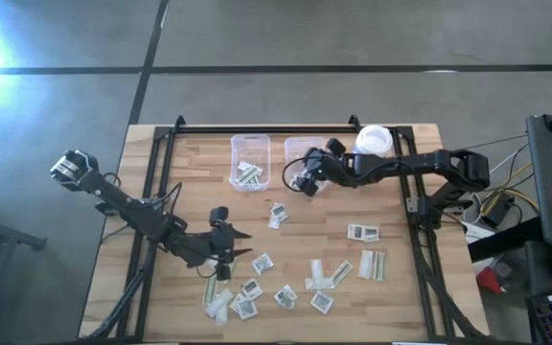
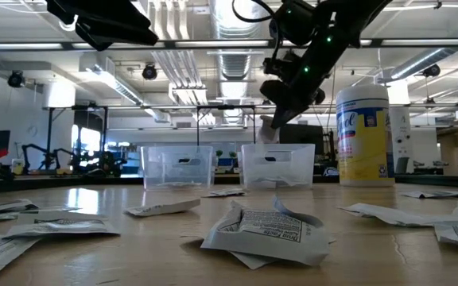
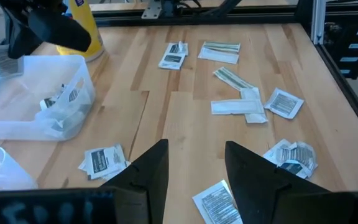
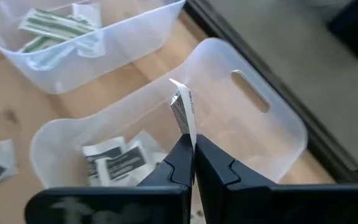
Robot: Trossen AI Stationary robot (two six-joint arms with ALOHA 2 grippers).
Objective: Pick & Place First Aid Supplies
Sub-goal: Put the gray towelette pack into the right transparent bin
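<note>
Two clear bins stand at the table's far middle. The left bin (image 1: 249,161) holds striped strips (image 4: 55,26); the right bin (image 1: 291,144) holds square white packets (image 4: 114,158). My right gripper (image 1: 305,185) hangs over the right bin (image 4: 260,137), shut on a white printed packet (image 4: 184,109). Several more packets (image 1: 324,278) lie flat and scattered on the near half of the wooden table. My left gripper (image 1: 241,244) hovers open above them at the near left, nothing between its fingers (image 3: 194,168). My right gripper pinches the packet's one edge (image 4: 188,138) between its two fingertips. The fingers slant down from the table's right side. The packet sticks out beyond the fingertips, seen edge-on, lifted clear above the right bin's opening (image 2: 277,163).
A yellow jar with a white lid (image 2: 364,135) stands at the far right, beside the right bin. Dark frame rails (image 1: 161,182) run along the table's left, right and far edges. Packets (image 3: 284,102) lie around the left gripper, with bare wood between them.
</note>
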